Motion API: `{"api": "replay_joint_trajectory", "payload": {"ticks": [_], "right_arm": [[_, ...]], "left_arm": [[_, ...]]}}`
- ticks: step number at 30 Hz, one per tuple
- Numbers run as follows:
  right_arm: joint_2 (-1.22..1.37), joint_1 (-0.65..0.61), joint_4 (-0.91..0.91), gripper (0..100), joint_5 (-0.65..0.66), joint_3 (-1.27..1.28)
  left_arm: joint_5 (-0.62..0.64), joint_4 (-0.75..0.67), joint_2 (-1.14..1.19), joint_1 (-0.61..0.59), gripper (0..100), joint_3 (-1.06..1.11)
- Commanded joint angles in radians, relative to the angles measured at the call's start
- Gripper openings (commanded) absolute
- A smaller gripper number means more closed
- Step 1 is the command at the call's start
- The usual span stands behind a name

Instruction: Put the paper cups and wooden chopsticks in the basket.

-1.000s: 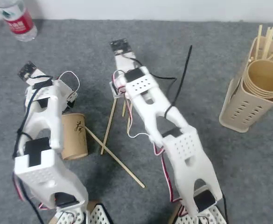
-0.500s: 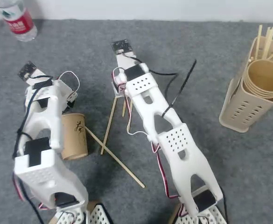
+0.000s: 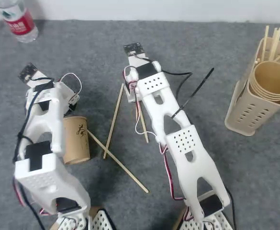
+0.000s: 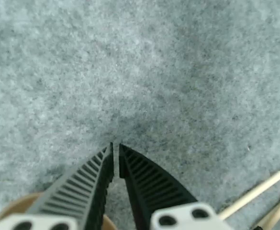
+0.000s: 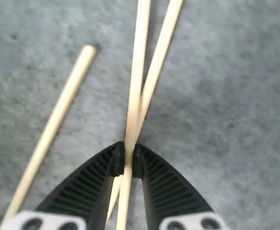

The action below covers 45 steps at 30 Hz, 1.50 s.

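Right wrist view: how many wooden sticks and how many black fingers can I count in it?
wooden chopsticks: 3
black fingers: 2
total: 5

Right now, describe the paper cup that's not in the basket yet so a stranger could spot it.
On the grey mat, look away from the basket to the left arm on the opposite side. The paper cup lies right beside that arm, with one end of a chopstick next to it. Unlike the stacked cups standing upright in the basket, it is alone and on its side.
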Motion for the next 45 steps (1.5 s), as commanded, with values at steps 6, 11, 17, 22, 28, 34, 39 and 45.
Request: {"api": "replay_joint_trajectory", "payload": {"ticks": [6, 11, 17, 22, 28, 34, 39, 45], "right_arm": [[-0.021, -0.008, 0.027, 3.5, 0.017, -0.038], [-0.019, -0.036, 0.025, 20.7, 0.015, -0.038], [-0.01, -0.039, 0.025, 8.0, 0.089, -0.037], [-0.01, -0.035, 0.035, 0.2, 0.135, -0.035], [-0.021, -0.01, 0.038, 0.6, 0.138, -0.037], [-0.122, 0.031, 0.179, 0.6, 0.141, -0.203], [-0.298, 0.079, 0.196, 0.6, 0.235, -0.272], [-0.588, 0.139, 0.196, 0.6, 0.239, -0.114]], "left_arm": [[0.005, -0.015, -0.032, 0.008, 1, -0.005], [0.005, -0.015, -0.032, 0.008, 1, -0.005], [0.005, -0.015, -0.032, 0.008, 1, -0.005], [0.005, -0.015, -0.032, 0.008, 1, -0.005], [0.005, -0.015, -0.032, 0.008, 1, -0.005], [0.005, -0.015, -0.032, 0.008, 1, -0.005], [0.005, -0.015, -0.032, 0.008, 1, -0.005], [0.005, -0.015, -0.032, 0.008, 1, -0.005]]}}
